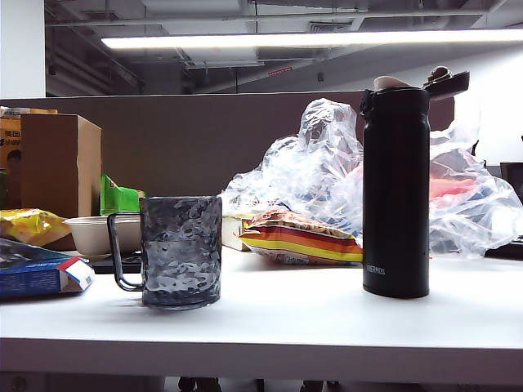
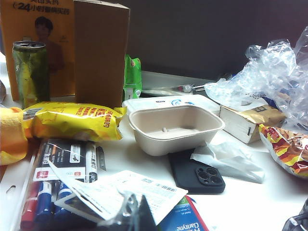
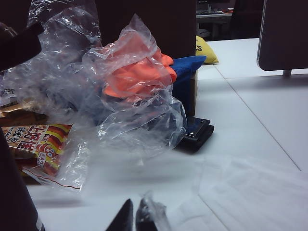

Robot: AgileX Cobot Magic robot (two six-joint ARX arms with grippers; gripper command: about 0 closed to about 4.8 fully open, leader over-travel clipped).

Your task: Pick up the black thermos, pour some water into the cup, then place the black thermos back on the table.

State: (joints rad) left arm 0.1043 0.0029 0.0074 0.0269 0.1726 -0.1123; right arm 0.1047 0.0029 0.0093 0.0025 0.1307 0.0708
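Two task items stand upright and well apart on the white bench point(image 1: 327, 327): the black thermos point(image 1: 395, 192) at the right with its flip lid open, and the smoky dimpled cup point(image 1: 181, 251) at the left, handle turned left, a beige bowl point(image 1: 94, 234) behind it. Neither arm shows in the exterior view. Both jaws are closed and empty; the left gripper point(image 2: 137, 214) hangs over papers near a black phone point(image 2: 198, 174), the right gripper point(image 3: 134, 217) before a crumpled plastic bag point(image 3: 120, 91).
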